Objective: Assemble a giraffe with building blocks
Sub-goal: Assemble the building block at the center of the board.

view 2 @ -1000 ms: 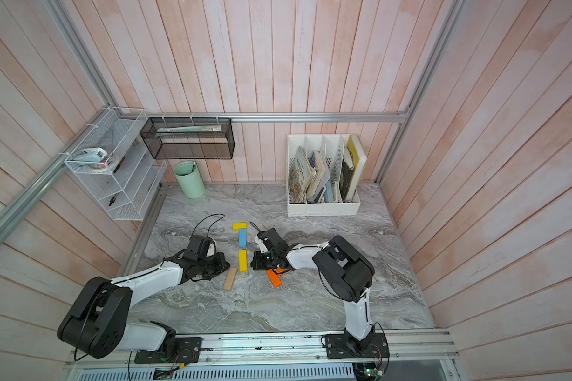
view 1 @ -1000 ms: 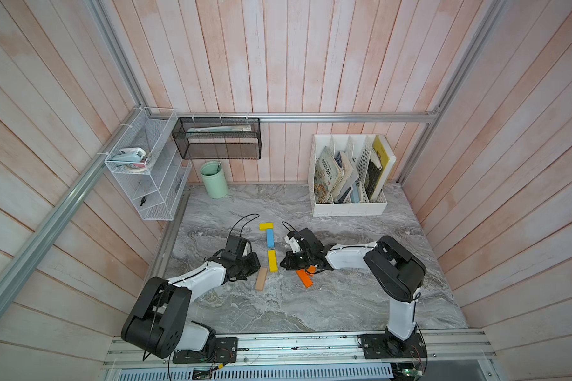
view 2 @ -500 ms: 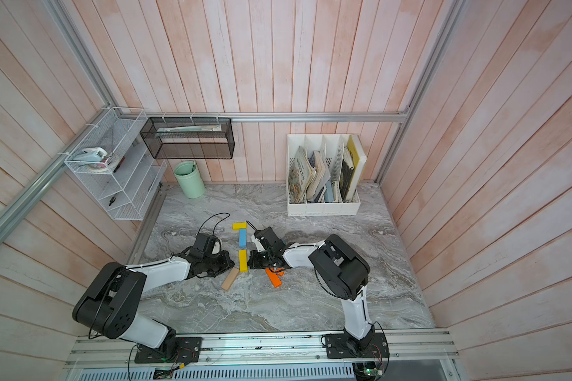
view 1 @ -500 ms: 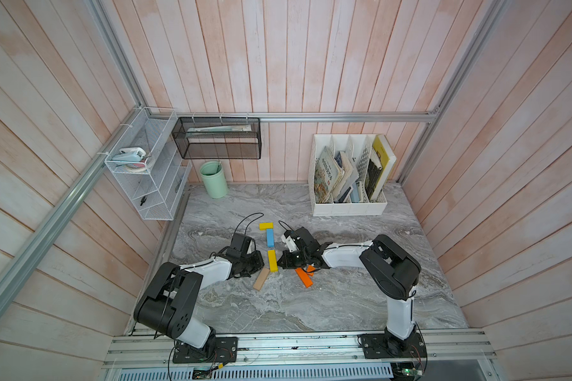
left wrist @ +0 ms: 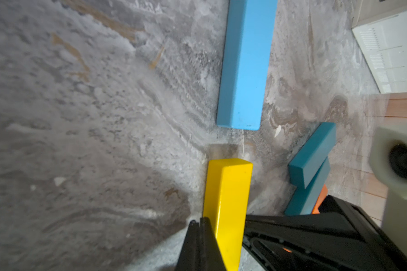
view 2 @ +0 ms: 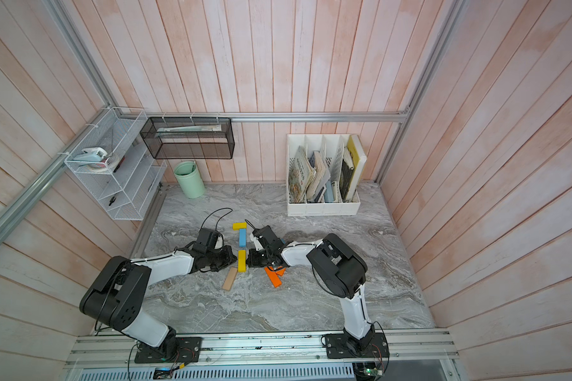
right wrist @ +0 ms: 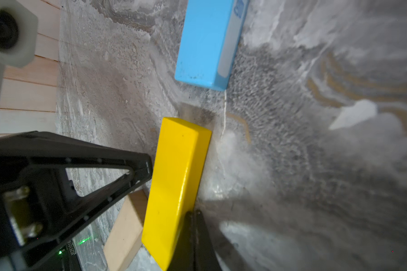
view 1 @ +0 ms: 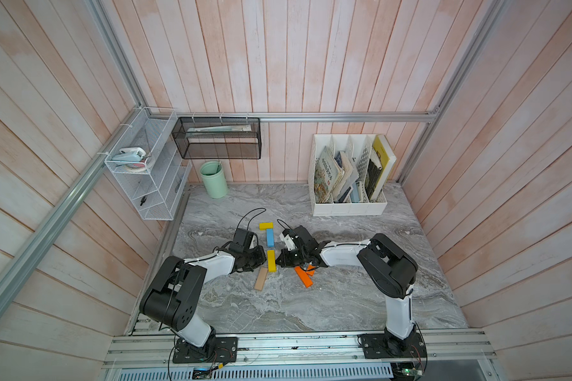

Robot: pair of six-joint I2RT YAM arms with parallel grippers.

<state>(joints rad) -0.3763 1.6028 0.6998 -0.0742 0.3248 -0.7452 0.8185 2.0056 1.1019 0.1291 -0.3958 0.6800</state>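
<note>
The giraffe's blocks lie flat on the marble in both top views: a short yellow block (view 1: 266, 226), a light blue block (view 1: 270, 237) and a longer yellow block (view 1: 271, 260) in a line, with a gap between blue and yellow. A tan block (view 1: 261, 278) lies slanted below, and orange blocks (view 1: 303, 276) lie to the right. Two teal blocks (left wrist: 313, 154) lean on an orange one beside the right gripper. My left gripper (left wrist: 199, 223) is shut, its tip against one long side of the yellow block (left wrist: 226, 206). My right gripper (right wrist: 193, 214) is shut against the opposite side of that block (right wrist: 176, 183).
A white file holder with books (view 1: 349, 174) stands at the back right, and a green cup (view 1: 214, 179) at the back left. A white wire shelf (view 1: 146, 165) and a black mesh basket (view 1: 217, 138) hang on the walls.
Both shut grippers have closed in on the long yellow block: the left one moved right and the right one moved left, until each touches a side.
</note>
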